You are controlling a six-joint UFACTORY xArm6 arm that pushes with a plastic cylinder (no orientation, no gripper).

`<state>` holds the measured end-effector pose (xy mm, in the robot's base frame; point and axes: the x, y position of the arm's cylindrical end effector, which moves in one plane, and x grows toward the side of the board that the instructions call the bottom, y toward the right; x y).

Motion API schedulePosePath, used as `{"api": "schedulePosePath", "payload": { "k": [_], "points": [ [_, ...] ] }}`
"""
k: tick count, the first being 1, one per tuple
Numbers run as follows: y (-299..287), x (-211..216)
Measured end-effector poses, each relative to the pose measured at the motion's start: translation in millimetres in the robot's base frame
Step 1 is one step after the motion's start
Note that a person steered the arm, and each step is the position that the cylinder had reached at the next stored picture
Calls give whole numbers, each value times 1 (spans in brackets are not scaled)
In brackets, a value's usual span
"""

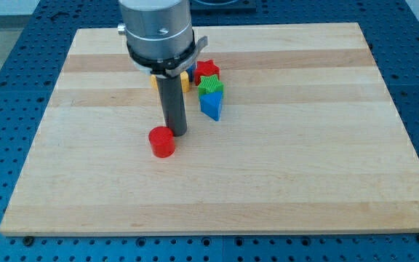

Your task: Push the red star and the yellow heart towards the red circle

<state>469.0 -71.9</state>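
This looks like a robotics lab bench. A pale wooden board (268, 182) lies on a blue perforated table (6, 94) with a regular grid of mounting holes showing past all four board edges. At the view's top edge, dim equipment, perhaps, is too cropped to identify.

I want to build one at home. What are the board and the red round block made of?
The board looks like wood: pale planks with grain lines and a smooth, slightly shiny top.

The red round block looks like painted wood or plastic; its even, matte colour hides which.

My tip, a dark rod end, sits just to the view's right of it and looks like plastic or rubber.
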Motion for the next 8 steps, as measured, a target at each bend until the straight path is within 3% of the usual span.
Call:
{"api": "schedulePosePath", "payload": {
  "k": [2,4,5,7,8],
  "points": [
    [17,11],
    [140,-58],
    [160,-104],
    [147,-193],
    [124,-190]
  ]
}}
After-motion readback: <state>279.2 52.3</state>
